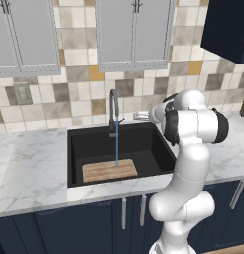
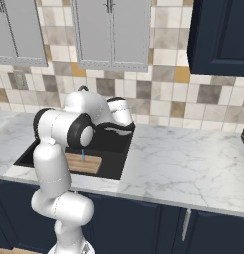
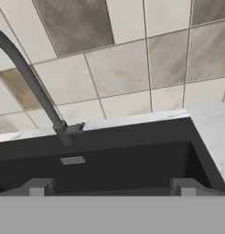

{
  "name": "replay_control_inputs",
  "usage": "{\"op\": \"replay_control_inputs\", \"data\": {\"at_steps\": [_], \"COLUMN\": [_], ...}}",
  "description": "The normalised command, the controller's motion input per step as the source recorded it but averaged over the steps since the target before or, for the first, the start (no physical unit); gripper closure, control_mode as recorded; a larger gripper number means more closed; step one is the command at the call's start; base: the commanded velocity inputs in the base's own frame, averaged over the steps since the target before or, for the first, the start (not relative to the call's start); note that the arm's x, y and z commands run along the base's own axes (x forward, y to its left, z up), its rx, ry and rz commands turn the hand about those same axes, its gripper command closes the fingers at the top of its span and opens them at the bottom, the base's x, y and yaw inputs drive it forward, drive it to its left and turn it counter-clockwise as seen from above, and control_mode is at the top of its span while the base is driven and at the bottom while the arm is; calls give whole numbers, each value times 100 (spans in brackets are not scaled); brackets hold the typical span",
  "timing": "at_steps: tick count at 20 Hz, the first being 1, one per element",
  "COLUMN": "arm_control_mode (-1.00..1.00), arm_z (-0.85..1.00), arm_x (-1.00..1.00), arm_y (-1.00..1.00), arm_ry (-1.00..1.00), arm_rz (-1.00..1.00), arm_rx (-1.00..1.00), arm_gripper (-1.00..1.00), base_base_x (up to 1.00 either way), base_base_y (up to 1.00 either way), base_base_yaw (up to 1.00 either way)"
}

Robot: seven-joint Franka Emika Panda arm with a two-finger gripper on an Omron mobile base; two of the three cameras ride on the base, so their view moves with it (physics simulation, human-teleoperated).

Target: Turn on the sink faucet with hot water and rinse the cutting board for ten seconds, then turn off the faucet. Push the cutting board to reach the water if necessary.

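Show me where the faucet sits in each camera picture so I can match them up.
Left base view: faucet rises centre, behind the sink, water falling onto the cutting board.
Right base view: just its curved top peeks above the arm.
Hand view: neck and lever at left.
Shared landmark: the black sink.

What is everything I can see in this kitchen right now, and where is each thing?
sink: one, black, set in the counter, centre.
faucet: one, dark grey, behind the sink, spout over the basin.
water: one thin blue stream, falling from the spout onto the board.
cutting board: one, light-brown wood, flat on the sink floor, near the front.
counter: one, white marble, both sides of the sink.
wall cabinets: grey doors, above the tiled wall.
outlet: one, grey, on the wall left of the sink.
gripper: one, dark fingers open, holding nothing, right of the faucet.
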Motion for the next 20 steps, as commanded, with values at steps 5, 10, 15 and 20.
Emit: {"op": "replay_control_inputs", "data": {"at_steps": [5, 10, 15, 20], "arm_control_mode": [-100, -100, -100, -100], "arm_z": [0, 0, 0, 0], "arm_x": [0, 0, 0, 0], "arm_y": [0, 0, 0, 0], "arm_ry": [0, 0, 0, 0], "arm_rz": [0, 0, 0, 0], "arm_rx": [0, 0, 0, 0], "arm_gripper": [-100, -100, -100, -100], "base_base_x": [0, 0, 0, 0], "base_base_y": [0, 0, 0, 0], "base_base_yaw": [0, 0, 0, 0]}}
